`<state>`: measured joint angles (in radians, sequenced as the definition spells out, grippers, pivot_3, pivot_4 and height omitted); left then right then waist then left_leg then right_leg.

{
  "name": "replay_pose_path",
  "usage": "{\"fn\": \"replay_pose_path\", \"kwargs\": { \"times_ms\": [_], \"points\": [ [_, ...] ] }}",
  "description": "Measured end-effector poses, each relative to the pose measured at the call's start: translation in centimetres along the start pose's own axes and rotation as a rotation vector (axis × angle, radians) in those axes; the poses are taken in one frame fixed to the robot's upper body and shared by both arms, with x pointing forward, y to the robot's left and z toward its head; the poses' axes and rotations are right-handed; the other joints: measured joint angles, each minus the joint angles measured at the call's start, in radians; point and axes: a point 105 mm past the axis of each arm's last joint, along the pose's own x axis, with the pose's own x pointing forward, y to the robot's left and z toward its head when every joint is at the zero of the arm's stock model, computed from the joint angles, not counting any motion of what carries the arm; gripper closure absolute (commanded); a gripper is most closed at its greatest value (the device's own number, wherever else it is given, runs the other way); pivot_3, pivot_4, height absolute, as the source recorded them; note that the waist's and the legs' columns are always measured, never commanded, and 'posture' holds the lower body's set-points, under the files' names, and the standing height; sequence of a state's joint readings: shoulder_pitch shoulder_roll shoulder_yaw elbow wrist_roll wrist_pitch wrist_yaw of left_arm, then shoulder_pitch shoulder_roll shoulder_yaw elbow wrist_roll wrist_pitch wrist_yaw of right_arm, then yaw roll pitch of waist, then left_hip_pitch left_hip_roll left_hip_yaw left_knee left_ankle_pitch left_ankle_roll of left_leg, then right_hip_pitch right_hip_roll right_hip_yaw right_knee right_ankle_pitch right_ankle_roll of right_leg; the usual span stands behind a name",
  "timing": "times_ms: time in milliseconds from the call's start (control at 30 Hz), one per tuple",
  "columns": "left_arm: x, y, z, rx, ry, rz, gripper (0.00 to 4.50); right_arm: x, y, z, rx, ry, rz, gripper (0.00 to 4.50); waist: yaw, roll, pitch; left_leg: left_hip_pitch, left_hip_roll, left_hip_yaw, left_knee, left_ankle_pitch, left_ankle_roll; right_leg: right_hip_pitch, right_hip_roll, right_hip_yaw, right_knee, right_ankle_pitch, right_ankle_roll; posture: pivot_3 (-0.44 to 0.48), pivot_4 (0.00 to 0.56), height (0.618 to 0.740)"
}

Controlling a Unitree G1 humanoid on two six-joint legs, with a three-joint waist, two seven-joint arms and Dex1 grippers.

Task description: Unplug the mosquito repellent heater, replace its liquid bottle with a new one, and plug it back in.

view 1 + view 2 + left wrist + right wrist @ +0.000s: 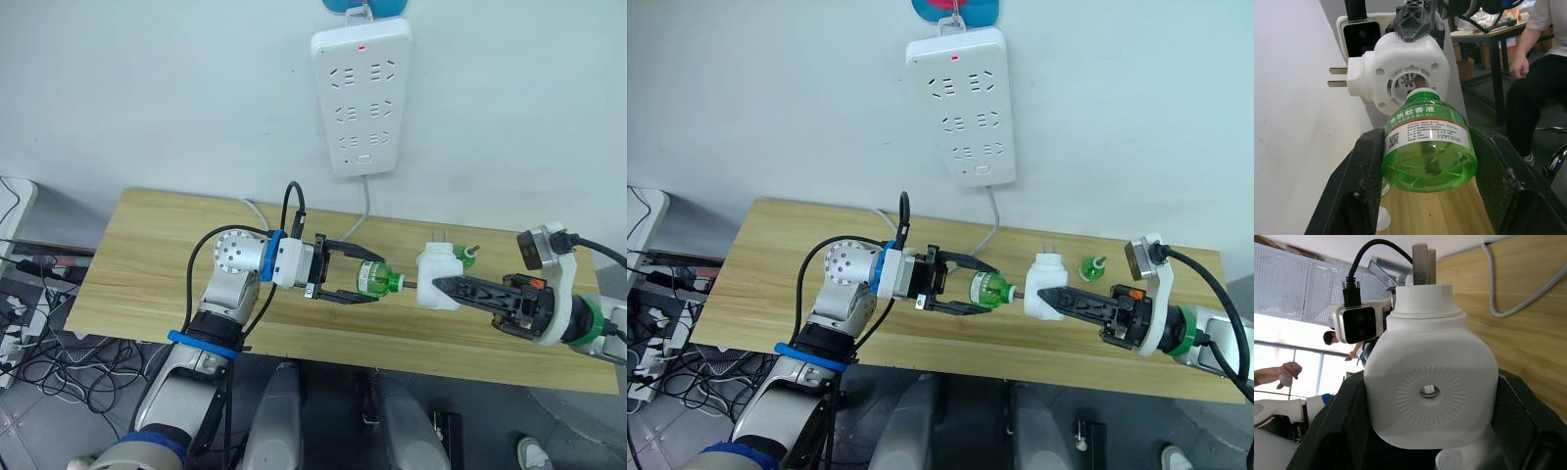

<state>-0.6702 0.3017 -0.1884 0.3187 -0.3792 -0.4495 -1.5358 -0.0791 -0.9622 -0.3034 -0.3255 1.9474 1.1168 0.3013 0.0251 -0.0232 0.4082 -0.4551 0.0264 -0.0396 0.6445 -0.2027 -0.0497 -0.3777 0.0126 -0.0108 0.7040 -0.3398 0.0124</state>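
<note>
A light wooden table (157, 264) with visible grain stands against a white wall. A small green bottle (1091, 267) stands upright on the tabletop near the back edge, towards the right end. A white cable (991, 233) hangs down to the table from above and runs along the back edge, well to the left of the small bottle. The rest of the tabletop around the small bottle is bare wood.

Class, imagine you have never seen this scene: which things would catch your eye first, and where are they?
Over the wooden table, the left gripper holds a green liquid bottle, its neck pointing at the white mosquito repellent heater clamped in the right gripper. A long white power strip hangs on the wall above, and a second small green bottle stands behind the heater.
</note>
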Motion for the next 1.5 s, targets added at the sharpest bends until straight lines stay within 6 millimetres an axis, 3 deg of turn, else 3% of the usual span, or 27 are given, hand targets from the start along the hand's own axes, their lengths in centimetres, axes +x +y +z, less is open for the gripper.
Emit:
{"fn": "replay_pose_path", "kwargs": {
  "times_ms": [200, 767, 1067, 1500],
  "points": [
    [0.1, 0.5, 0.2, 0.013, 0.002, 0.009, 2.25, -0.3, 0.0, -0.7, 0.017, -0.001, 0.000, 1.52, 0.000, 0.000, 0.000, 0.000, 0.000, 0.000, 0.000, 0.000, 0.000, 0.000, 0.000, 0.000, 0.000, 0.000, 0.000, 0.050, 0.392, 0.740],
    [0.0, 0.3, 0.0, 0.001, 0.003, 0.015, 2.25, 0.6, 0.0, 0.1, -0.002, -0.057, 0.006, 1.52, -0.001, 0.000, 0.000, 0.000, 0.000, 0.000, 0.000, 0.000, 0.000, 0.000, 0.000, 0.000, 0.001, 0.000, 0.000, 0.050, 0.394, 0.740],
    [0.1, 0.4, 0.0, 0.001, 0.002, 0.017, 2.25, 0.4, 0.3, -0.9, 0.002, -0.015, 0.010, 1.52, 0.000, 0.000, 0.000, 0.000, 0.000, 0.000, 0.000, 0.000, 0.000, 0.000, 0.000, 0.000, 0.001, 0.000, 0.000, 0.048, 0.403, 0.740],
    [0.2, 0.4, 0.1, 0.002, -0.006, 0.017, 2.25, 1.0, 0.4, -0.2, -0.014, -0.046, 0.021, 1.52, -0.001, 0.000, 0.000, 0.000, 0.000, 0.000, 0.000, 0.000, 0.000, 0.000, 0.000, 0.001, 0.001, 0.000, 0.000, 0.046, 0.408, 0.740]
  ]
}}
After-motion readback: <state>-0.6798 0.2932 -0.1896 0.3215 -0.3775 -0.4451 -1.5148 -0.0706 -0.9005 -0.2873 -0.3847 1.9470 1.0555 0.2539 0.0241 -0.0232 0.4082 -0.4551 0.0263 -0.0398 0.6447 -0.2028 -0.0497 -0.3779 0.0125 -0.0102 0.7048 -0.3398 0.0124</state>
